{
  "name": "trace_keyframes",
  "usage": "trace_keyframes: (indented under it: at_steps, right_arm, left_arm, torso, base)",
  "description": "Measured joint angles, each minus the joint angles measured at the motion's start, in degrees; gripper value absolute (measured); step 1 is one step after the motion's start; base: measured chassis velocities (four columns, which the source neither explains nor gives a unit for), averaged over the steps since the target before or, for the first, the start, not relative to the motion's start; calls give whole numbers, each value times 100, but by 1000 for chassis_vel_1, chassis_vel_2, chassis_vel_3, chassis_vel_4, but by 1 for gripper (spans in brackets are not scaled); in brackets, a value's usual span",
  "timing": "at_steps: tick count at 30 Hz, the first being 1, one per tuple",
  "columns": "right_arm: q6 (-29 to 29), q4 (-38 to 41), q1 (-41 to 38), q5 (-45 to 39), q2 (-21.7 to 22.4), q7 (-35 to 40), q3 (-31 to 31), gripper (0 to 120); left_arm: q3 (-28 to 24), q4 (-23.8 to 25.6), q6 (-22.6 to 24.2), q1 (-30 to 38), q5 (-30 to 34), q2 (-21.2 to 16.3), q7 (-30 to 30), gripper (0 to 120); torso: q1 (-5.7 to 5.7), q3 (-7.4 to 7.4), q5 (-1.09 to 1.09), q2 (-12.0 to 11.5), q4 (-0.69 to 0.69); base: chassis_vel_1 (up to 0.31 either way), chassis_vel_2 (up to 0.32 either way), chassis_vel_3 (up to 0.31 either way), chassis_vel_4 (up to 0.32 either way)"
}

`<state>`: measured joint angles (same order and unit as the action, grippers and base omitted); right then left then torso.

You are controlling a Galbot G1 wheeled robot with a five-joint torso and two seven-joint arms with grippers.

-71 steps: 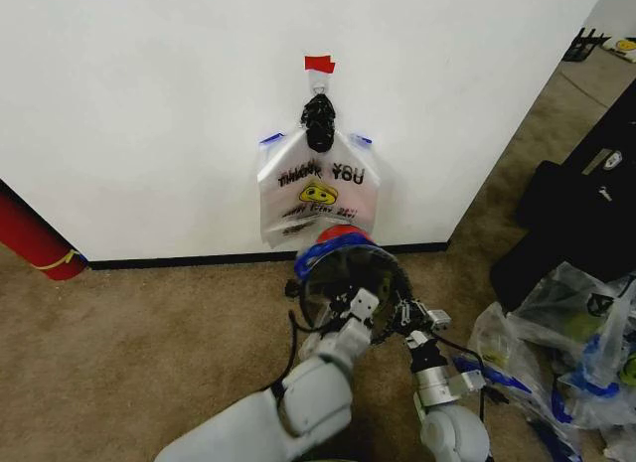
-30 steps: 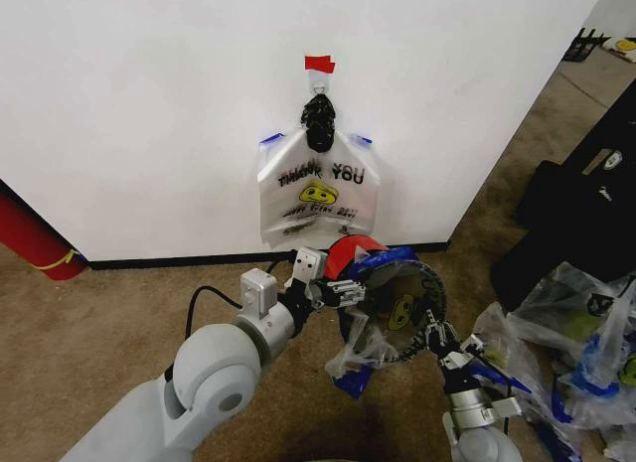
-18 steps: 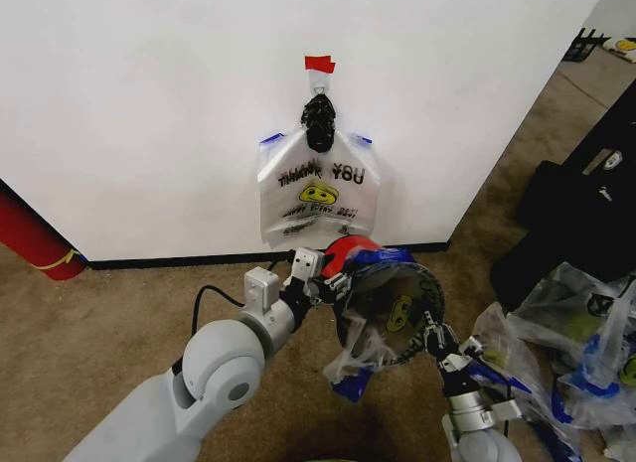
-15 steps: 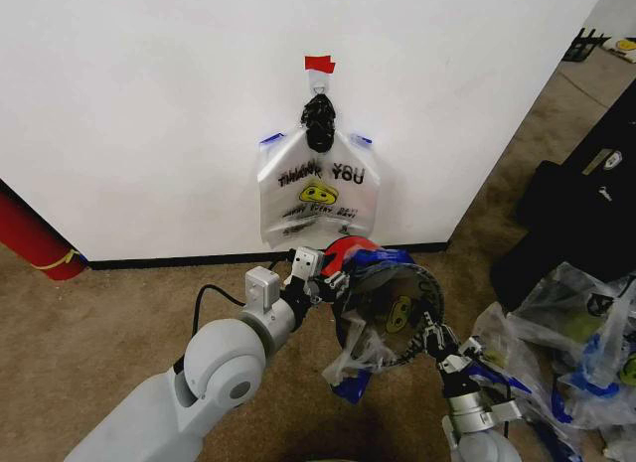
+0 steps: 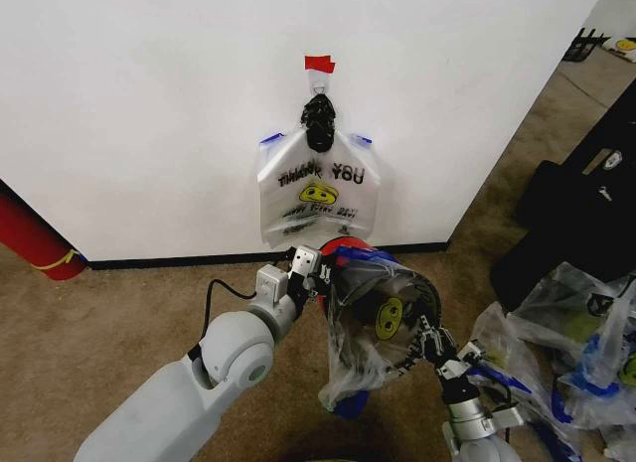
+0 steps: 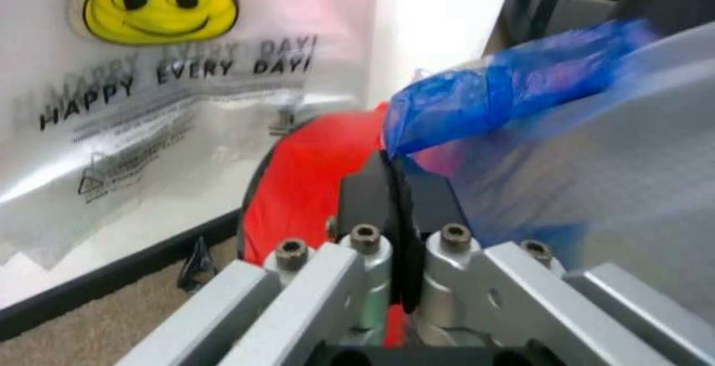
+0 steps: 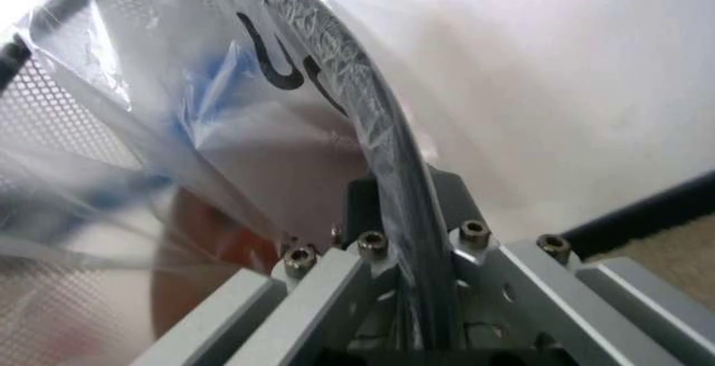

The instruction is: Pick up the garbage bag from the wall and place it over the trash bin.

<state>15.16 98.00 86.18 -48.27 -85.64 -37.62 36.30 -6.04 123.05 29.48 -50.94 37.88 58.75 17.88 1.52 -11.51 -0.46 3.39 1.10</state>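
Note:
A see-through garbage bag [image 5: 356, 355] with blue handles and a yellow smiley is stretched over the mouth of the tilted black mesh trash bin [image 5: 425, 305], whose red base [image 5: 339, 246] points at the wall [image 5: 149, 104]. My left gripper [image 5: 320, 266] is shut on the bag's blue handle [image 6: 503, 90] beside the red base [image 6: 307, 190]. My right gripper [image 5: 429, 345] is shut on the bin's black rim [image 7: 335, 56], with bag film [image 7: 223, 115] draped across it. Another bag of the same kind [image 5: 318, 189] hangs on the wall under a red tape strip [image 5: 319, 63].
A big red cylinder [image 5: 35, 238] leans at the wall on the left. Clear bags with green and blue contents [image 5: 566, 353] lie on the carpet at the right. Black cases [image 5: 576, 204] stand beyond them. Open carpet [image 5: 119, 313] lies to the left.
The bag has been pulled farther across the bin's mouth and hangs lower in front. The bin's opening has tipped more toward me. Both grippers keep their holds.

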Motion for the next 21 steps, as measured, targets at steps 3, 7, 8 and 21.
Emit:
trace_keyframes:
  at_steps: [3,7,8,21]
  right_arm:
    - [-41,76,-13,14,-48,490,-67,0]
    - [-194,214,-15,121,-105,1230,-155,0]
    - [-242,257,-15,128,-120,1430,-176,0]
    - [-873,1209,-23,-712,-203,3761,-208,0]
  left_arm:
    - [17,132,-140,-70,-80,-6,9,16]
    - [74,243,-329,-155,-193,-17,9,28]
    - [91,262,-384,-179,-245,-17,8,33]
    - [325,624,62,-968,-447,-102,3,78]
  torso:
    - [0,0,0,0,1]
    - [0,0,0,0,0]
    - [0,0,0,0,0]
    - [0,0,0,0,0]
  base:
    - [0,0,0,0]
    - [0,0,0,0]
    - [0,0,0,0]
    - [0,0,0,0]
